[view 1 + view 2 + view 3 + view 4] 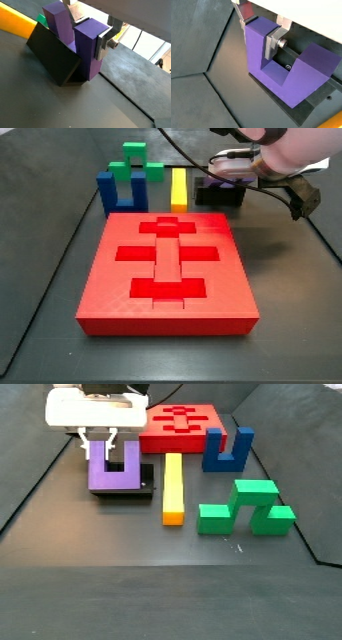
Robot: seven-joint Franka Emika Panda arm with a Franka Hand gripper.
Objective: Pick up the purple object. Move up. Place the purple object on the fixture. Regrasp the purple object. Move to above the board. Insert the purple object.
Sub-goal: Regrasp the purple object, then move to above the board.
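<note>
Claw: the gripper (112,450) hangs over the fixture (123,492), its silver fingers (273,45) straddling one prong of the purple object (114,472); the pads look pressed on that prong, pinching it, though the contact itself is partly hidden.

Purple object: directly under the claw, upright, prongs up, base seated on the fixture's step; in a wrist view its two prongs (73,37) rise above the black bracket (55,57).

Why it sits so: propped against the fixture, the piece stays upright with one prong exposed, so the claw can take it by that prong.

Step in hand: judged as the regrasp, with the lift to the board not yet begun.

Board: the red board (171,268) lies well apart from the claw, its cross-and-bar recesses empty.

Neighbours: the yellow bar (173,487) lies just beside the fixture, the blue U-block (227,452) beyond it, the green block (249,507) farther off.

Risk: a single-prong hold may let the piece tilt.
</note>
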